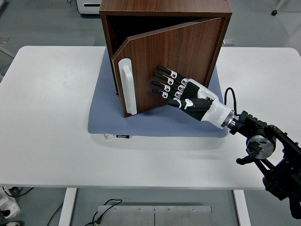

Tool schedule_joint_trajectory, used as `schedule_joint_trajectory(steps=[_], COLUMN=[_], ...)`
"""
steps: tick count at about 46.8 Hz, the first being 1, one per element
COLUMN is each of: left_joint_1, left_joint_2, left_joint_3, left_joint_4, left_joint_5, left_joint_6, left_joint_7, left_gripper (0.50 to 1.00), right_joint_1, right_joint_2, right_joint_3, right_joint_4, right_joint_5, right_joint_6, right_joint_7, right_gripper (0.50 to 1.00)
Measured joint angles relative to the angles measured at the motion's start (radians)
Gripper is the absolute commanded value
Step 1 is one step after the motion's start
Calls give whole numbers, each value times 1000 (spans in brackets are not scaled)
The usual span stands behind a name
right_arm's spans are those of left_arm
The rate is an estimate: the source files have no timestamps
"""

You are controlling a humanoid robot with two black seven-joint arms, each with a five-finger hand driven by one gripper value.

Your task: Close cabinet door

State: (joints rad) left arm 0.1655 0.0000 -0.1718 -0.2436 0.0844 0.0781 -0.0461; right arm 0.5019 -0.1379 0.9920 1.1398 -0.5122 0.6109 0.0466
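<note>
A dark brown wooden cabinet [164, 9] stands on a blue-grey mat [155, 123] at the table's far middle. Its door [183, 52], hinged on the right, stands slightly ajar, with a narrow gap at the left. A white handle [127, 87] runs down the door's free left edge. My right hand [171, 87] reaches in from the right with its fingers [162, 77] spread flat against the door's outer face. It grasps nothing. The left arm is out of view.
The white table [51, 117] extends to both sides of the mat. The mat's front edge lies about mid-table. Grey floor and a white object show beyond the table's far edge.
</note>
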Motion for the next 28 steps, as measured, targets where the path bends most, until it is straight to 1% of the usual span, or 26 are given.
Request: schedule_joint_trajectory(steps=[13,28], left_joint_1=[-5,-7], left_joint_2=[0,0], left_joint_3=[0,0], left_joint_4=[0,0], left_joint_5=[0,1], left_joint_6=[0,0], left_joint_7=[0,0], left_gripper=[1000,1000], right_joint_1=[52,114], right_joint_2=[48,89], right_joint_3=[-4,-2], right_joint_4=[-70,-166], right_joint_5=[13,42], right_joint_6=[0,0], right_joint_7=[1,-1], right_gripper=[1000,1000])
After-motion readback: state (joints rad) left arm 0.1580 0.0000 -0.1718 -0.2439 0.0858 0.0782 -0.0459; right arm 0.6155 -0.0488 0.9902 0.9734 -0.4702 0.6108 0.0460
